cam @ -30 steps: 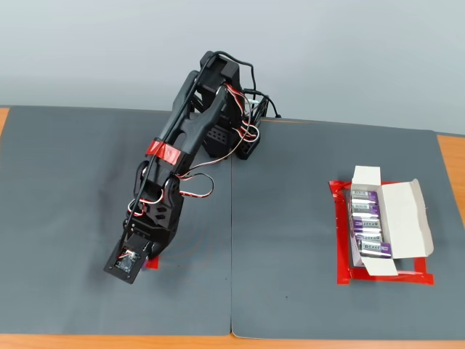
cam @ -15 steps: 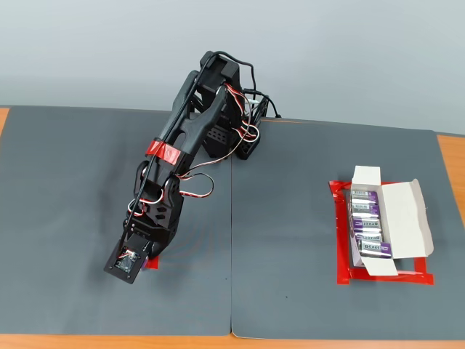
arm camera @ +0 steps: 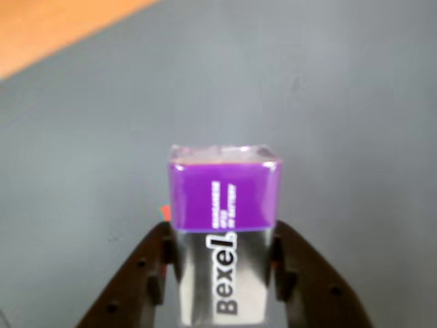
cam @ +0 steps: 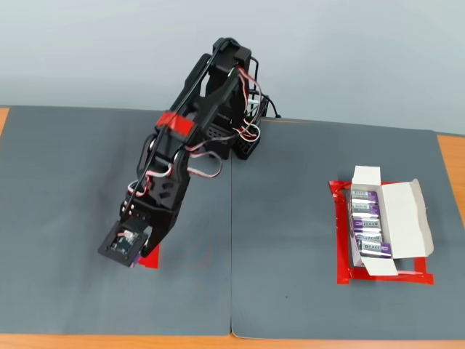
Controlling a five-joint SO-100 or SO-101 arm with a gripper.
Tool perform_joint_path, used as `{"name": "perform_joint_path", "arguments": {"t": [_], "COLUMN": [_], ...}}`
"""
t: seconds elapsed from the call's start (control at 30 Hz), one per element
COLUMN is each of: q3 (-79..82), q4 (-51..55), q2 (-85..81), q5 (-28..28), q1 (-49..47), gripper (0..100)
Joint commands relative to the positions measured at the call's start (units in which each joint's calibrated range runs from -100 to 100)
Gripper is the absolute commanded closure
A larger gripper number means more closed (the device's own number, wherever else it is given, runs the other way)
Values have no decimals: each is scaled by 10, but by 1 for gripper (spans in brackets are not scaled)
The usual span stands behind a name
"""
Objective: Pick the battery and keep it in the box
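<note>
Between the two black fingers (arm camera: 147, 273) in the wrist view, the battery (arm camera: 224, 236) is sitting clamped, purple end up and silver part with dark "Bexel" lettering lower; the gripper (arm camera: 222, 273) is closed onto its sides. Grey mat (arm camera: 355, 102) is filling the background, an orange table edge (arm camera: 48, 27) is showing at upper left, and a speck of red is peeking beside the left finger. In the fixed view, the arm (cam: 185, 145) is reaching down over the left side of the mat (cam: 290, 240), gripper (cam: 131, 247) hanging just above a red tape patch (cam: 151, 260). Well apart at right, the box (cam: 396, 218) is lying open inside a red tape outline (cam: 340, 240), holding a row of batteries (cam: 368, 222). A plain pale wall (cam: 363, 58) is standing behind.
</note>
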Motion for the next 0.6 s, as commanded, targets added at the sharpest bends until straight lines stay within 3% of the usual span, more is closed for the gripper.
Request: {"name": "perform_joint_path", "arguments": {"t": [0.0, 0.2, 0.4, 0.57], "q3": [-7, -1, -3, -4], "q4": [2, 11, 44, 72], "q2": [-72, -123, -145, -157], "q5": [3, 4, 63, 74], "q1": [-29, -100, -183, -248], "gripper": [94, 93, 94, 94]}}
